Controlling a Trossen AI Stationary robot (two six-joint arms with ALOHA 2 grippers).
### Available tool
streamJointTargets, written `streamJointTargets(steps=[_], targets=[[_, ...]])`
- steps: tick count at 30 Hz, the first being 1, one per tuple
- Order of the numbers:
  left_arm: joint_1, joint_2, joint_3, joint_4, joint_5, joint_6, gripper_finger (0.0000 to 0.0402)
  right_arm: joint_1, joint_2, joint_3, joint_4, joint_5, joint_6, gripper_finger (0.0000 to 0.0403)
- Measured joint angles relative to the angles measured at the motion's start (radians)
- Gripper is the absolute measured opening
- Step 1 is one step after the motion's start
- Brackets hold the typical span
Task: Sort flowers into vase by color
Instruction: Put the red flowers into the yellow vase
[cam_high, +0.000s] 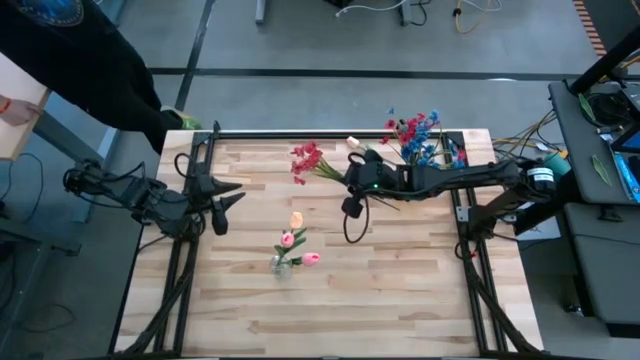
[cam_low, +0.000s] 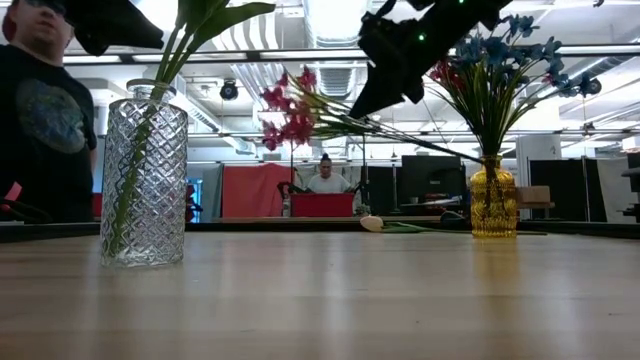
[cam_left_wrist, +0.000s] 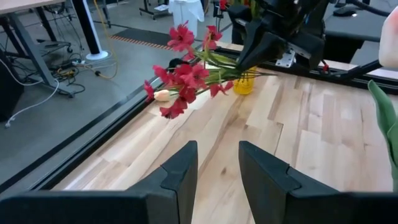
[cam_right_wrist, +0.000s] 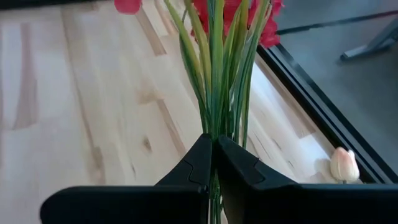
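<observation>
1. We see the right gripper (cam_right_wrist: 213, 163) clamped on thin green stems of the red flowers (cam_high: 306, 158), held above the wooden slat table (cam_high: 400, 290).
2. The left gripper (cam_left_wrist: 217, 168) hangs empty at the left edge, fingers slightly parted.
3. A faceted clear glass vase (cam_low: 144, 180) holds pink tulip-like buds (cam_high: 291, 240); an amber vase (cam_low: 493, 200) holds blue flowers (cam_low: 500, 50).

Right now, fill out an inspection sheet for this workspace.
Surface: wooden table, bare in front.
Job's things: red flowers held above the table; pink and peach buds in clear vase; blue and red flowers in yellow vase; one cream bud lying at the far edge.
Clutter: nothing seen.
Hands: right hand shut on the red stems; left hand empty, fingers apart, at the left side.
Cables: bundle off the right edge.
Surroundings: person at the far-left corner.
</observation>
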Motion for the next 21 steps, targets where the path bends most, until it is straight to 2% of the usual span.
streamJointTargets(steps=[7, 14, 21], targets=[[0.000, 0.005, 0.000, 0.085, -0.001, 0.068, 0.0103, 0.035, -0.026, 0.000, 0.015, 0.000, 0.000, 0.0013], [0.000, 0.034, 0.000, 0.348, 0.001, 0.299, 0.0103, 0.095, -0.101, -0.005, 0.021, 0.005, -0.001, 0.0013], [0.000, 0.101, 0.000, 0.636, 0.039, 0.551, 0.0103, 0.183, -0.243, -0.074, 0.076, 0.115, -0.026, 0.0013]])
